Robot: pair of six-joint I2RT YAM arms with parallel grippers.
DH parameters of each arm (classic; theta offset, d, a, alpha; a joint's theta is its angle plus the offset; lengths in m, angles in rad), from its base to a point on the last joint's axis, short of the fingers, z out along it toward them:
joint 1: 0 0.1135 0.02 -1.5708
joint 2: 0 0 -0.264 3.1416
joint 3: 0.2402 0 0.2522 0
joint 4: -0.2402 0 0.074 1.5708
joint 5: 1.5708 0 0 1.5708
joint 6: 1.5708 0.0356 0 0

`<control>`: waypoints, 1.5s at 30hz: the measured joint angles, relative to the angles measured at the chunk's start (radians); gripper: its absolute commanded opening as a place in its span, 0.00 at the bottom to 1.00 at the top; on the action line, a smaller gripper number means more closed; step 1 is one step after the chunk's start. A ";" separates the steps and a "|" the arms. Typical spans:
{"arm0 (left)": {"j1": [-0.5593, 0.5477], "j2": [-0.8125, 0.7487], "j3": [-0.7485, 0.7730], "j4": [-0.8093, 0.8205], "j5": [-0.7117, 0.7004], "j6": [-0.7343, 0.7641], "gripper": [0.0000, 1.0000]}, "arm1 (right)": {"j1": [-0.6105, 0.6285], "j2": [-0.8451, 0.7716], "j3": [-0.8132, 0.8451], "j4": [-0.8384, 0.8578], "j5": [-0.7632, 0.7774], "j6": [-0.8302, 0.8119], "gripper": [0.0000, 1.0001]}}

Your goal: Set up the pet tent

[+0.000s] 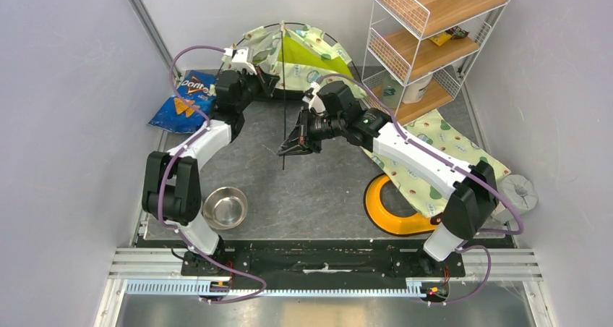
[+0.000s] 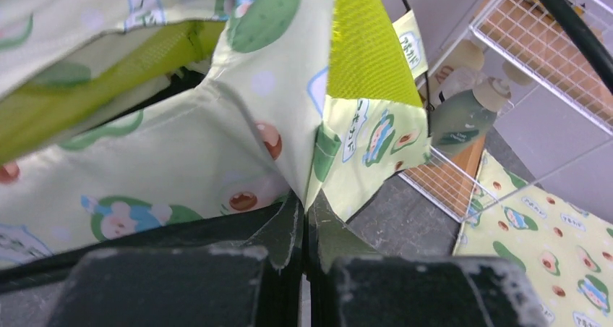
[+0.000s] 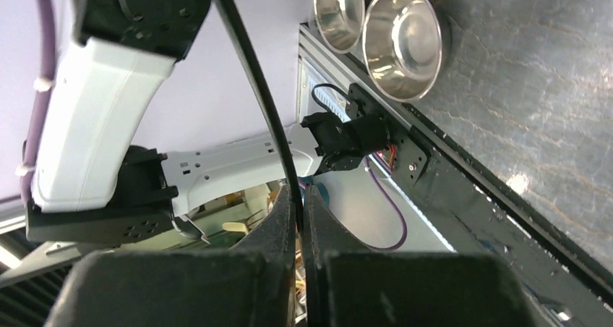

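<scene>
The pet tent (image 1: 307, 52) stands half-raised at the back of the table, its pale avocado print and lime lining showing. My left gripper (image 1: 266, 83) is at the tent's left front. In the left wrist view my left gripper (image 2: 305, 200) is shut on a fold of the tent fabric (image 2: 181, 153). A thin black pole (image 1: 283, 117) runs from the tent's peak toward the table's middle. My right gripper (image 1: 290, 147) is shut on its lower part; in the right wrist view the pole (image 3: 249, 59) passes between my right gripper's (image 3: 298, 197) closed fingers.
A blue Doritos bag (image 1: 184, 103) lies back left. A steel bowl (image 1: 224, 206) sits near the left base. At the right are a matching-print flat mat (image 1: 434, 160), a yellow ring (image 1: 387, 213) and a wire shelf (image 1: 426, 37) with small items.
</scene>
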State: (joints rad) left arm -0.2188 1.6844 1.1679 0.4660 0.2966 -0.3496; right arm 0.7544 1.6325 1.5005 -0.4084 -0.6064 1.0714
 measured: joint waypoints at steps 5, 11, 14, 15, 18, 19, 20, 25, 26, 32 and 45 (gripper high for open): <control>-0.012 -0.026 -0.041 0.000 0.027 0.027 0.02 | -0.002 0.019 0.000 -0.047 -0.002 0.051 0.00; -0.027 -0.091 -0.106 -0.002 0.059 0.036 0.02 | -0.012 0.021 0.001 -0.066 0.020 0.078 0.00; -0.039 -0.153 -0.164 -0.004 0.075 0.036 0.02 | -0.024 0.032 0.018 -0.068 0.049 0.092 0.00; -0.043 -0.173 -0.181 -0.005 0.078 0.036 0.02 | -0.029 0.037 0.025 -0.067 0.057 0.096 0.00; -0.056 -0.243 -0.249 -0.008 0.079 0.033 0.02 | -0.047 0.050 0.042 -0.050 0.088 0.105 0.00; -0.059 -0.262 -0.268 -0.007 0.079 0.029 0.02 | -0.052 0.051 0.045 -0.043 0.093 0.106 0.00; -0.061 -0.285 -0.288 -0.007 0.079 0.024 0.02 | -0.055 0.051 0.047 -0.033 0.097 0.107 0.00; -0.065 -0.385 -0.375 -0.013 0.074 -0.013 0.02 | -0.062 0.049 0.046 0.080 0.135 0.110 0.00; -0.063 -0.401 -0.390 -0.018 0.071 -0.019 0.02 | -0.068 0.047 0.045 0.107 0.139 0.110 0.00; -0.063 -0.492 -0.448 -0.056 0.070 -0.046 0.02 | -0.082 0.031 0.019 0.239 0.190 0.111 0.00; -0.063 -0.569 -0.471 -0.114 0.069 -0.143 0.02 | -0.060 0.059 0.014 0.325 0.315 0.067 0.00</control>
State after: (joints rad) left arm -0.2817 1.1152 0.6968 0.3519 0.3660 -0.4927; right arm 0.6945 1.6913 1.5143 -0.0830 -0.2916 1.1385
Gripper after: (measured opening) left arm 0.037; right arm 0.018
